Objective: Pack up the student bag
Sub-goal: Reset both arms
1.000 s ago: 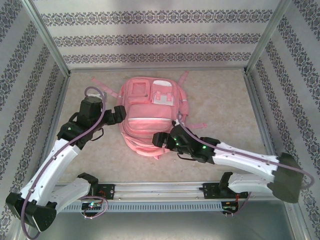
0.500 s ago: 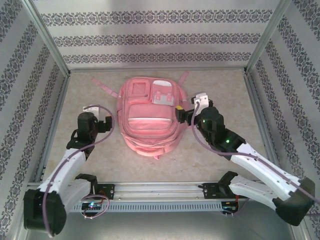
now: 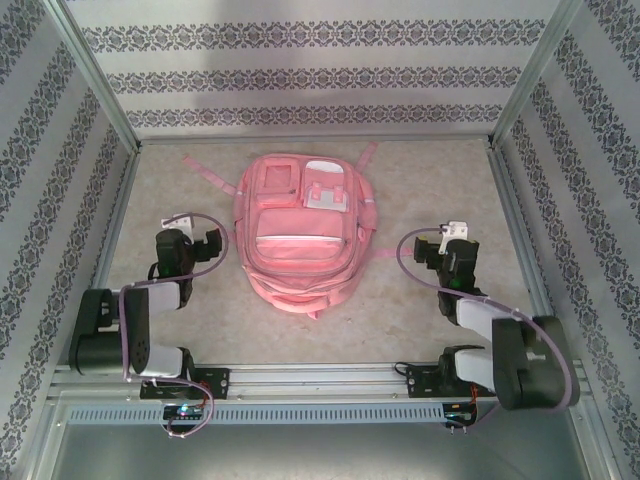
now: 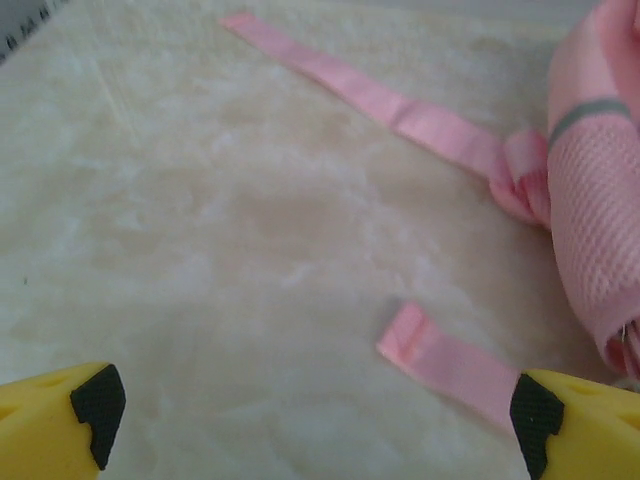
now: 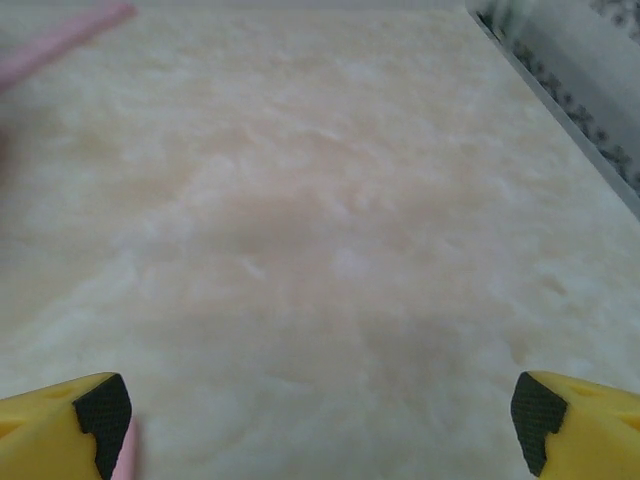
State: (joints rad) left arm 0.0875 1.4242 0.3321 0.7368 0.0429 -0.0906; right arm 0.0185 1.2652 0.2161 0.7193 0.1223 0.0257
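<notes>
The student bag (image 3: 298, 232) is lying flat in the middle of the tabletop (image 3: 440, 180), its front pockets facing up and its top towards the near side. It is sitting between the two hands, with neither one touching it.

The left hand (image 3: 211, 241) is pointing at the bag's left side from close by, with a narrow strip of bare tabletop showing between them. In the left wrist view, the left hand (image 4: 313, 405) is standing wide open, its yellow fingertips (image 4: 60, 415) spreading to the two lower corners and gripping nothing. The bag's pink mesh side (image 4: 600, 210) is filling the right edge there. A long strap (image 4: 370, 95) is running away across the tabletop, and a short strap end (image 4: 450, 365) is lying just beside the right-hand fingertip.

The right hand (image 3: 422, 248) is facing the bag's right side from farther off, clearly apart from it. In the right wrist view, the right hand (image 5: 318, 408) is also gaping fully and holding nothing, with bare tabletop lying between its fingertips. A blurred pink strap (image 5: 60, 35) is crossing the upper left corner there.
</notes>
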